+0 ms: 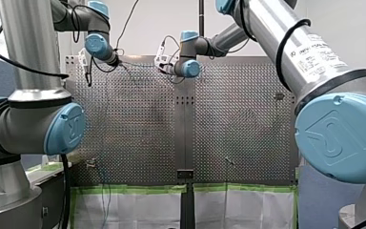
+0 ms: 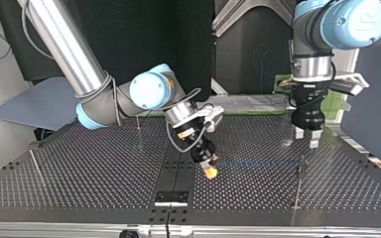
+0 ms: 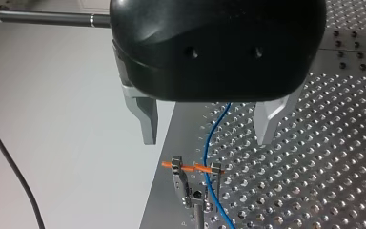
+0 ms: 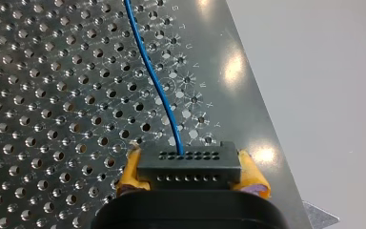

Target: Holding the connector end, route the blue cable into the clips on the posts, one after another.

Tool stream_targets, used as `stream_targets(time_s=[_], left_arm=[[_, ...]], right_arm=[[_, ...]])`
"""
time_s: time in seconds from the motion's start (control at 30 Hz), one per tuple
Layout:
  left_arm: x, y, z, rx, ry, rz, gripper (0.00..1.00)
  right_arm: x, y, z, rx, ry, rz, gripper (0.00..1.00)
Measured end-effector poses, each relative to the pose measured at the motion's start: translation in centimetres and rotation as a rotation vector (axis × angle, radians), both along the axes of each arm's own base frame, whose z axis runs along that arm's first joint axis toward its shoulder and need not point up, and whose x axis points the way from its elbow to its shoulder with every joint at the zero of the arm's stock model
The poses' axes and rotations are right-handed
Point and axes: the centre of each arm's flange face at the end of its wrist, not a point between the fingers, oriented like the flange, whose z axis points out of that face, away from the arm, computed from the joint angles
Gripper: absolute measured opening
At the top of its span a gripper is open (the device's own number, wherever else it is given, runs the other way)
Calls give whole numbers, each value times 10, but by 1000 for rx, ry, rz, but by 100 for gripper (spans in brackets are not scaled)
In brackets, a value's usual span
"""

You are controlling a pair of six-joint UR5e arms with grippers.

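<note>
My right gripper (image 4: pixel 190 168) has its yellow pads shut on the black connector (image 4: pixel 188 157), just above the perforated table. From the connector the blue cable (image 4: pixel 150 76) runs ahead across the table. In the top view my right gripper (image 2: pixel 210 171) is near the middle and the blue cable (image 2: pixel 258 162) stretches level to a clip on a thin post (image 2: pixel 301 162) at the right. My left gripper (image 3: pixel 209 140) hangs open over that clip (image 3: pixel 195 183), which has an orange band. The cable (image 3: pixel 208 143) passes between the metal fingers (image 3: pixel 147 121) without touching them and lies across the top of the clip.
More thin posts stand on the table (image 2: pixel 104 168): one at the top view's left edge (image 2: pixel 33 159), another behind my right arm (image 2: pixel 138 123). A black bracket (image 2: pixel 171 197) sits at the near edge. The table edge runs close beside the clip (image 3: pixel 157 205).
</note>
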Motion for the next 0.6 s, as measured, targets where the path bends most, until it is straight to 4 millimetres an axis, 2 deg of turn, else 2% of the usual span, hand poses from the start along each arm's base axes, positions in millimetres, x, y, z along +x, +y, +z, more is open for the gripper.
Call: stream_targets(time_s=[0.6], left_arm=[[0, -1, 0, 55, 6, 3, 100]], right_arm=[[0, 0, -1, 6, -1, 1, 0]])
